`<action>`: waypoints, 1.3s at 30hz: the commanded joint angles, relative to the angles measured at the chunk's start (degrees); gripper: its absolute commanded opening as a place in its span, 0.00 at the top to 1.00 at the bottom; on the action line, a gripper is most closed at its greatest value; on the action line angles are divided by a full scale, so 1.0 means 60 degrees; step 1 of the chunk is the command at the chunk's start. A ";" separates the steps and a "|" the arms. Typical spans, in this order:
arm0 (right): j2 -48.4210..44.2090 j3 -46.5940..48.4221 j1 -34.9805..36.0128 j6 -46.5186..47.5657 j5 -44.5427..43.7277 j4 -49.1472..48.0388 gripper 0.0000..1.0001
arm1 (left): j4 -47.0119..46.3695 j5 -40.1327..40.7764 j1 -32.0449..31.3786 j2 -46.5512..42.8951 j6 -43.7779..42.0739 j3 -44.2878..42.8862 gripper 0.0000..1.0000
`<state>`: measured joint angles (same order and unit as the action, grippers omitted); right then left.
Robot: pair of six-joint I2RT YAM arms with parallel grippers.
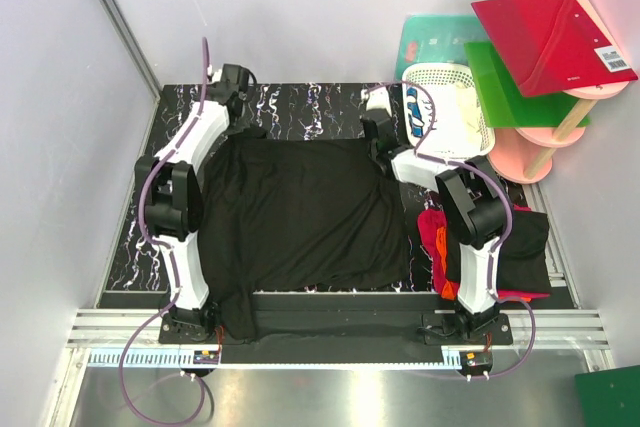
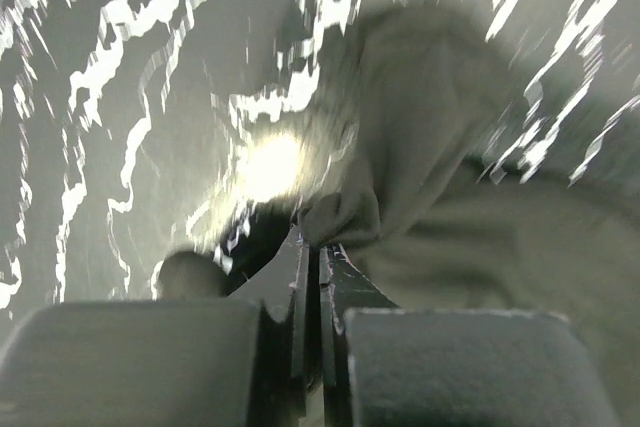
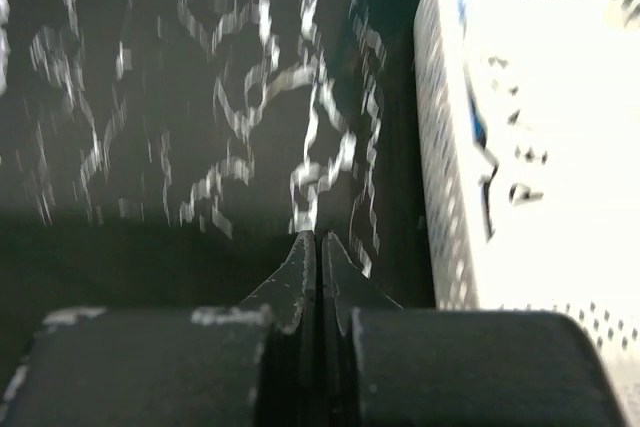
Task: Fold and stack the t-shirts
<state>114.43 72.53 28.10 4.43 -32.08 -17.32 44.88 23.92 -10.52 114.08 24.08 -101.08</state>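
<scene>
Black cloth, soft and light: the spread t-shirt (image 1: 300,212) lies flat on the marbled mat (image 1: 300,107) between the arms. Expect it to sag and drag. Take hold at the far corners, where an edge can be pinched. A heap of t-shirts (image 1: 432,232) lies by the right arm's base. The left wrist view shows what the top view hides: the left gripper (image 2: 318,247) is clamped on a bunched fold. The right gripper (image 3: 320,239) is closed beside the white basket (image 3: 440,147). Whether it pinches cloth cannot be determined.
</scene>
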 commanded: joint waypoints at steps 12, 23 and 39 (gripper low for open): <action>-0.0850 0.0156 -0.0171 -0.2068 -0.0790 0.2310 1.00 | -0.0361 -0.0177 0.0829 -0.0351 0.1670 0.2079 0.26; -0.1157 -0.0106 -0.0157 -0.2920 -0.0733 0.3781 0.02 | -0.2294 -0.0661 0.0948 -0.2168 0.1730 0.3327 0.01; -0.0981 -0.0150 -0.0171 -0.2613 -0.0894 0.2565 0.02 | -0.1741 -0.2536 0.0992 0.2632 0.1042 -0.2717 0.08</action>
<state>109.93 71.64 27.14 -11.38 -35.53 2.87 32.25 13.06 -4.86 123.59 32.32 -107.26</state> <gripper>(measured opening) 0.982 0.944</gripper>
